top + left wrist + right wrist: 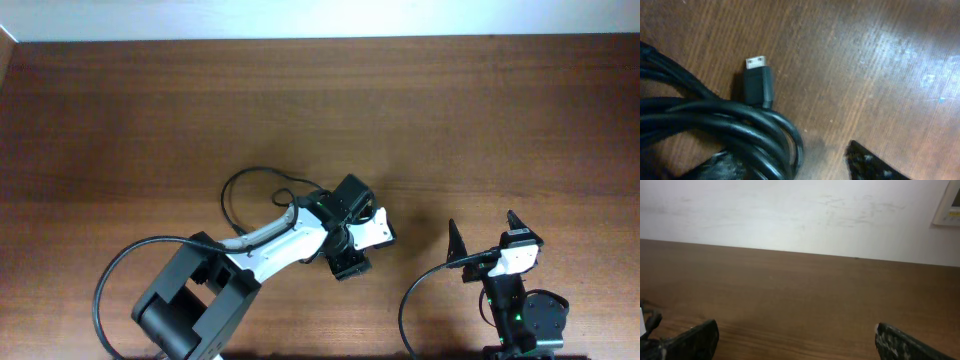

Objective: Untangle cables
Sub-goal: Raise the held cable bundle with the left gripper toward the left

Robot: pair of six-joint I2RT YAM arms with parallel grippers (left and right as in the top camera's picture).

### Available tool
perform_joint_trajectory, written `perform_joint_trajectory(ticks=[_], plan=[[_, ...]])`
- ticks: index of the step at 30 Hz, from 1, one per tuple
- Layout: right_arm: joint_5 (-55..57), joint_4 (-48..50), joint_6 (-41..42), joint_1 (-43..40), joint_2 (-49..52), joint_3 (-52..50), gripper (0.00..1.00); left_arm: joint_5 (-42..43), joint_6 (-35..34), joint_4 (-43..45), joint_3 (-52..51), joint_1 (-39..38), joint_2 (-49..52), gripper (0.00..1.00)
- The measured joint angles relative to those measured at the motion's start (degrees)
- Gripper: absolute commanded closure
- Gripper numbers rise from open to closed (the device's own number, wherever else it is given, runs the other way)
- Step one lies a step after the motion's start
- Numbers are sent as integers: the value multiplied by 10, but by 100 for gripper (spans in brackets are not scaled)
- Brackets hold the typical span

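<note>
The cables [715, 122] are thin black cords bunched in loops at the lower left of the left wrist view. One black plug [758, 84] with a metal tip lies flat on the wood just above the bunch. My left gripper [795, 167] is down at the table, open, its jaws straddling the bunch. The cords lie against the left finger [715, 167], and bare wood shows between them and the right finger [870, 164]. From overhead, a cable loop [240, 182] curls out left of the left arm. My right gripper [485, 235] stands wide open with nothing in it.
The brown wooden table [450, 110] stretches to a white wall [790, 210] at the back. A thick black arm cord [420, 290] loops beside the right arm's base, and another [110, 280] curves by the left arm's base.
</note>
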Motion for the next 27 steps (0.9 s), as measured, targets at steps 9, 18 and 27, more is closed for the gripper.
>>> perform_joint_trajectory(ticks=[9,18,27], plan=[[0,0,0,0,0,0,1,-5,-7,36,-1,0,6,100],[0,0,0,0,0,0,1,-5,-110,27,30,0,-8,100],[0,0,0,0,0,0,1,3,-360,25,38,59,-179,100]])
